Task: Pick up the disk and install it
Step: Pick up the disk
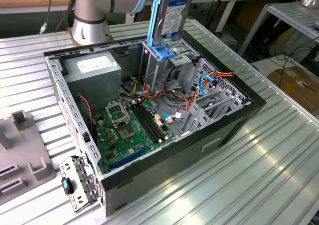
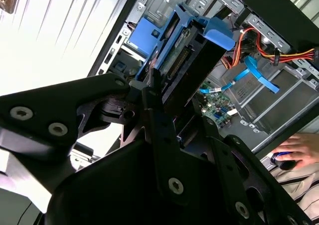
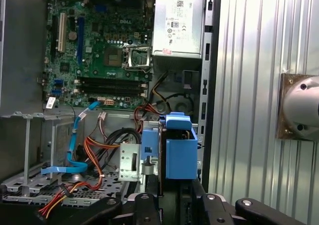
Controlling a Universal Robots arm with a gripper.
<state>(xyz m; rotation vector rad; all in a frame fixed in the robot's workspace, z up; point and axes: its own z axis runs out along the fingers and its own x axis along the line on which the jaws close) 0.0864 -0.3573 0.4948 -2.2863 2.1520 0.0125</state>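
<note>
**Operator:** Report the pincer condition.

**Technician:** The pincer (image 3: pixel 175 192) is clamped on the disk (image 1: pixel 172 16). Its black fingers (image 2: pixel 153 93) bear on the disk, one on each flat face.

**Operator:** Where is the disk?

**Technician:** It is held upright on end, with the light-blue rail toward the exterior view's left. It hangs directly over the drive cage (image 1: pixel 154 70) inside the open computer case (image 1: pixel 209 145). Its lower end is at the blue latch (image 1: pixel 163 53) atop the cage. Whether the two touch cannot be determined.

**Operator:** What are the surroundings and obstructions?

**Technician:** The latch lies directly beneath the disk. Orange and red cables (image 1: pixel 222 74) and a blue cable (image 1: pixel 203 83) run just beside the cage. The power supply (image 1: pixel 92 68) sits on the cage's other side, and the motherboard (image 1: pixel 124 127) covers the case floor. A grey fixture (image 1: pixel 25 155) rests on the table (image 1: pixel 269 175), close beside the case. In the second wrist view, a hand (image 2: pixel 299 145) rests on a mouse (image 2: pixel 281 161) beyond the case.

**Operator:** What is the arm pose?

**Technician:** The arm base (image 1: pixel 92 15) stands upright on the table just behind the case. The wrist is over the cage, with the pincer pointing down into the case.
</note>
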